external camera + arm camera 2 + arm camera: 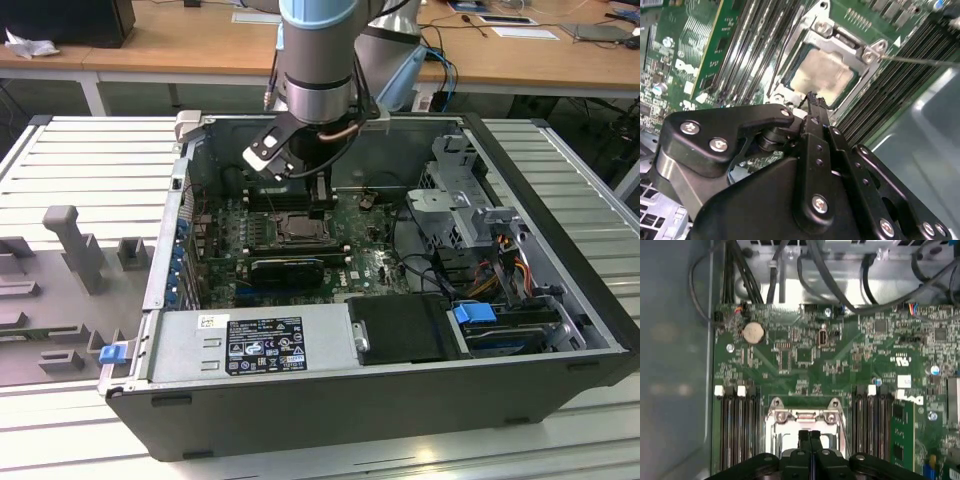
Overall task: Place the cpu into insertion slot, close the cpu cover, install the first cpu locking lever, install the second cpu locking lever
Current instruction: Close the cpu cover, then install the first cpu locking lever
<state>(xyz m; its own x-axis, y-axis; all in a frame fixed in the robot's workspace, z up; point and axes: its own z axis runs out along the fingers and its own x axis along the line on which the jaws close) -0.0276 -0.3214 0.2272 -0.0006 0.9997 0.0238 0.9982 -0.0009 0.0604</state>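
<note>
Nearest, our black two-fingered gripper [813, 97] has its fingers pressed together with nothing between them. The tips are at the edge of the thin silvery square cpu cover [794, 56], and we cannot tell whether they touch it. That frame lies flat around the pale silvery-beige square cpu [822, 75], which sits in the metal-rimmed insertion slot [300, 228]. A thin silvery wire lever [920, 61] juts from one corner of the frame. In the exterior view, a long black graphics card [290, 270] lies at six o'clock from the socket on the green circuit board [375, 262], inside the open grey computer case [400, 405].
</note>
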